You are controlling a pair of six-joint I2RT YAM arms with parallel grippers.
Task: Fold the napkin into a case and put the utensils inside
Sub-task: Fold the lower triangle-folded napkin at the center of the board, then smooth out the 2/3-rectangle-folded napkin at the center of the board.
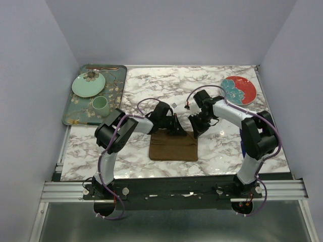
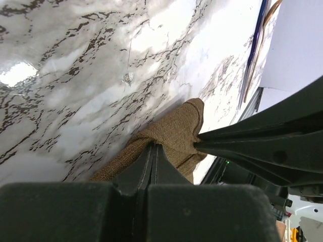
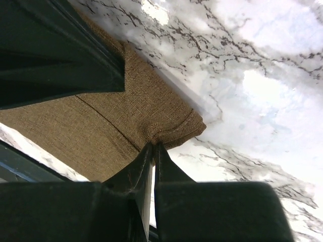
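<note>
A: While both arms lean in over the middle of the overhead frame, what are the tools doing?

B: The left gripper [image 1: 177, 129] is clamped on the upper edge of the napkin [image 1: 173, 146], right of its middle. Its wrist camera shows the fingers pressed together with brown cloth bunched between them. The right gripper [image 1: 195, 126] pinches the upper right corner the same way, jaws closed tight on a puckered bit of hem.

A: And the napkin itself?

B: It sits centre frame, slightly low, a brown rectangle lying on the table [image 1: 151, 83]. Its lower edge is well away from the arm bases.

A: What is the surface like?

B: It is glossy white marble with dark grey veins, and bright glare patches show in both wrist views.

A: What else is on it?

B: A dark floral tray [image 1: 117, 85] is at upper left, carrying a green plate [image 1: 88, 84] and a cup [image 1: 100, 104]. A copper-brown utensil [image 1: 103, 67] lies along the tray's top edge. A red plate [image 1: 238, 89] sits at upper right, well apart from the cloth.

A: And the room?

B: Plain pale lavender walls [image 1: 166, 30] close in on three sides, and a metal rail [image 1: 171, 189] runs across the bottom.
</note>
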